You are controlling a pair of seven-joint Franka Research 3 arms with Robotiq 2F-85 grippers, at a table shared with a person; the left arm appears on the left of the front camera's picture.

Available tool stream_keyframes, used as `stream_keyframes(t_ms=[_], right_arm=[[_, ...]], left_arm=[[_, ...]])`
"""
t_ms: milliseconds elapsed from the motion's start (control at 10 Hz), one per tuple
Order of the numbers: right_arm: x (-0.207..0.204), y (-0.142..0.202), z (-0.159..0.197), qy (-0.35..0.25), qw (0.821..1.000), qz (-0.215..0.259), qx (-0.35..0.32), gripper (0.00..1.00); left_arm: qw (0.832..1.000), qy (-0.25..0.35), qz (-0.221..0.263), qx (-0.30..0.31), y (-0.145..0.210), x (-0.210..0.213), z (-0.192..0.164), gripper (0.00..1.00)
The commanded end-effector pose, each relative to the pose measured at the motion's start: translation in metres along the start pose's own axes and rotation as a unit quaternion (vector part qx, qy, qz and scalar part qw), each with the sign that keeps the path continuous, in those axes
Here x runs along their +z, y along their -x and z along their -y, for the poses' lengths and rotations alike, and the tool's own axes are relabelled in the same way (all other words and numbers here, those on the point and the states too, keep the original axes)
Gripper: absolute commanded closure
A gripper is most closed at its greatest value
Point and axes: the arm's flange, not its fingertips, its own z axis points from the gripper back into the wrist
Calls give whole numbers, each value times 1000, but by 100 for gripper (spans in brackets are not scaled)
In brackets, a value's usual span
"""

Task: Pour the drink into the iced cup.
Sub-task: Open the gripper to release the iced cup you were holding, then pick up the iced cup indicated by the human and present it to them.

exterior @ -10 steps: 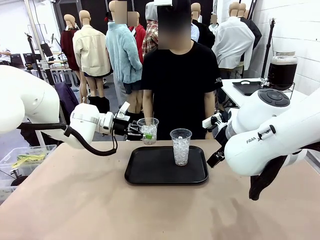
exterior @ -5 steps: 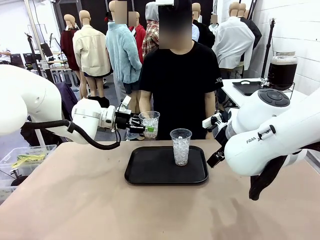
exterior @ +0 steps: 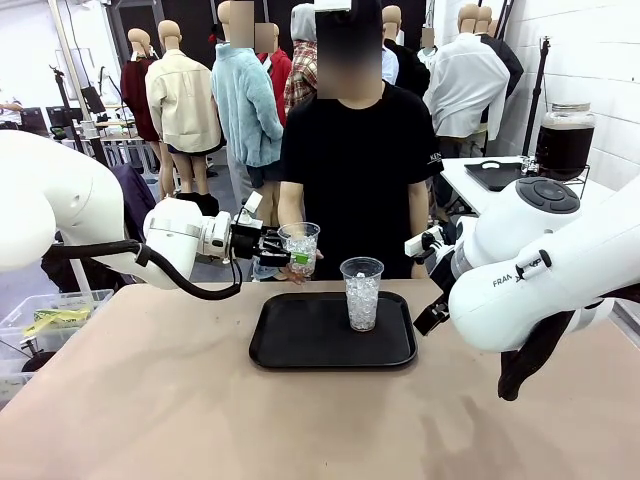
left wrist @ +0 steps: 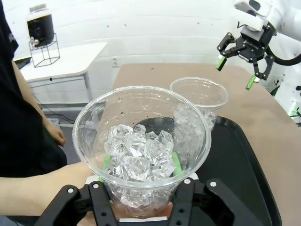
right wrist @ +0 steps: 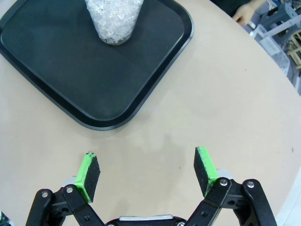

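Against a second ago, the left arm's fingers (exterior: 274,250) have raised the clear cup of ice (exterior: 299,245) and carried it slightly to the right. Over the last half second it has hardly shifted, but the person's hand (exterior: 300,277) now shows under its base. The fingers are clamped on the cup's sides with the green pads pressed to the plastic. The cup hangs upright near the tabletop's (exterior: 150,400) far edge, just beyond the left part of the black tray's far side. We cannot tell whether any liquid lies beneath the ice.

Moving right, the iced cup (exterior: 361,293) stands upright on the tray, right of its middle and apart from the gripped cup. It and the tray sit as they did before.

Further right, the right arm's fingers (right wrist: 89,175) are spread wide and empty, hovering over bare tabletop just off the tray's corner. In the front view that arm's bulky white links cover the tabletop's right side.

The tabletop is a plain beige-brown. A clear plastic bin (exterior: 40,325) sits low at the far left. At the far right a white side table (exterior: 470,195) carries a second black tray (exterior: 495,175) and a jar of dark drink (exterior: 565,140) on a wire stand — lidded, nearly full and well apart from both cups. Behind it is a white wall (exterior: 600,60).
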Motion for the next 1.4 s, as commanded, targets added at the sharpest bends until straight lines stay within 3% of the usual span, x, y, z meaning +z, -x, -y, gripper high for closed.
stream_keyframes(t_ms=[0, 700, 800, 1000, 1300], right_arm=[[0, 0, 0, 0, 1000, 0, 0, 0], [0, 0, 0, 0, 1000, 0, 0, 0], [0, 0, 0, 0, 1000, 0, 0, 0], [0, 0, 0, 0, 1000, 0, 0, 0], [0, 0, 0, 0, 1000, 0, 0, 0]], left_arm=[[1000, -7, 17, 1, -4, 2, -3, 44], [1000, 3, 5, 2, -5, -2, 2, 44], [1000, 4, 3, 5, -7, -1, 5, 37], [1000, -2, -3, 10, -7, 0, 10, 0], [1000, -23, 2, 13, -2, 8, 16, 0]])
